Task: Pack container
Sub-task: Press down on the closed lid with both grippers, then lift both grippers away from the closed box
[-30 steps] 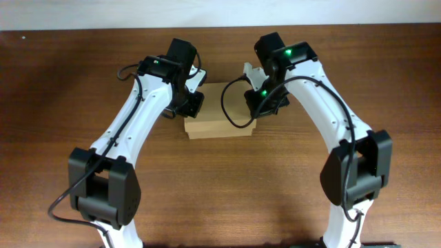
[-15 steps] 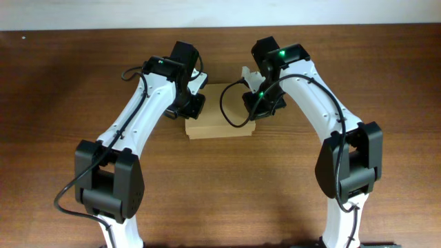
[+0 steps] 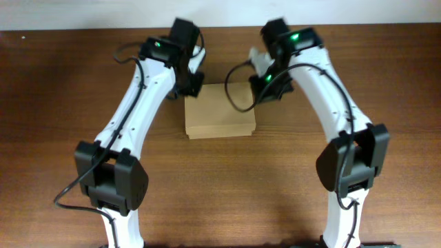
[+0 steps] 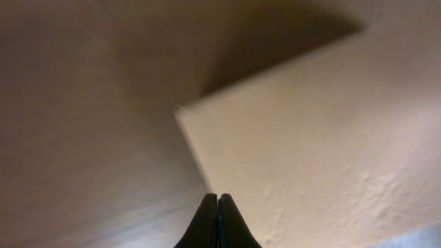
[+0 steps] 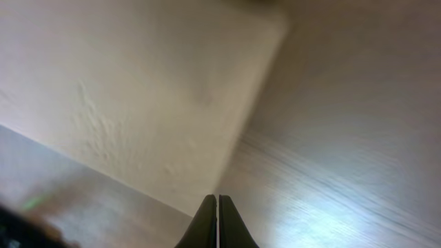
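Overhead view shows a closed brown cardboard box (image 3: 220,114), likely light, stiff, graspable by its sides; left tool (image 4: 218,203) and right tool (image 5: 218,203) are pinched together, empty.

Container (image 3: 220,110): plain light-brown cardboard. Table (image 3: 386,83): dark reddish-brown wood with fine grain. Left arm (image 3: 129,110) and right arm (image 3: 325,89): white links, black joints, black cables, with a green light (image 3: 296,37) showing on each. Left gripper (image 4: 218,200) and right gripper (image 5: 218,200): black. Far wall (image 3: 83,14): off-white.
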Controlling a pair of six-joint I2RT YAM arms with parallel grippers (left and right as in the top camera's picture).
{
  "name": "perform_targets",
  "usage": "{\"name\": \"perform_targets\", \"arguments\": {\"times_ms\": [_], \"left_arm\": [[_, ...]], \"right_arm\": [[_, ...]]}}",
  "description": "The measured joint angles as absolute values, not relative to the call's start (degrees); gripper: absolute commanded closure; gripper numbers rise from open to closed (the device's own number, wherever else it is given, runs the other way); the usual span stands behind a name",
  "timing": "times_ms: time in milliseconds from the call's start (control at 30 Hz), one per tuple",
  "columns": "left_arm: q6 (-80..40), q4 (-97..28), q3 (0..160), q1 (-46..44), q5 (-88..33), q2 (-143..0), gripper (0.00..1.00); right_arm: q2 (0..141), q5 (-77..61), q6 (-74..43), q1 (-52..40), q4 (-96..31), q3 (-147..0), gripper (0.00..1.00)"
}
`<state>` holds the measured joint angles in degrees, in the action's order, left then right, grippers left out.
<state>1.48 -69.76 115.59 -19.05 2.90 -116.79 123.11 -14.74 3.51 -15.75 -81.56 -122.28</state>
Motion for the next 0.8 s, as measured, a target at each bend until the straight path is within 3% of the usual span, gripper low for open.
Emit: {"name": "perform_targets", "arguments": {"times_ms": [233, 533, 600, 667, 700, 733, 767, 800], "left_arm": [[1.5, -73.9, 129.5, -16.7, 8.9, -116.8, 0.98], [1.5, -80.8, 136.4, -3.7, 14.0, -116.8, 0.98], [1.5, -81.2, 136.4, -0.5, 14.0, -116.8, 0.9], [1.5, -81.3, 136.4, 2.0, 13.9, -116.8, 0.74], [1.4, -81.3, 136.4, 2.8, 13.9, -116.8, 0.67], [0.9, -81.3, 136.4, 3.4, 13.7, -116.8, 0.55], [1.1, -81.3, 136.4, 3.8, 13.7, -116.8, 0.41], [1.3, -81.3, 136.4, 4.1, 13.6, -116.8, 0.27]], "right_arm": [[123.1, -8.1, 3.6, -10.4, -87.5, -137.5, 0.96], [123.1, -5.1, 4.1, 1.3, -91.3, -142.5, 0.96], [123.1, -4.9, 4.6, 3.8, -91.4, -142.5, 0.96], [123.1, -4.7, 4.8, 5.3, -91.4, -142.5, 0.95], [123.1, -4.5, 4.9, 5.8, -91.4, -142.5, 0.89], [123.1, -4.4, 5.1, 6.2, -91.4, -142.5, 0.76], [123.1, -4.4, 4.8, 6.3, -91.4, -142.5, 0.5], [123.1, -4.3, 4.8, 6.3, -91.4, -142.5, 0.34]]}}
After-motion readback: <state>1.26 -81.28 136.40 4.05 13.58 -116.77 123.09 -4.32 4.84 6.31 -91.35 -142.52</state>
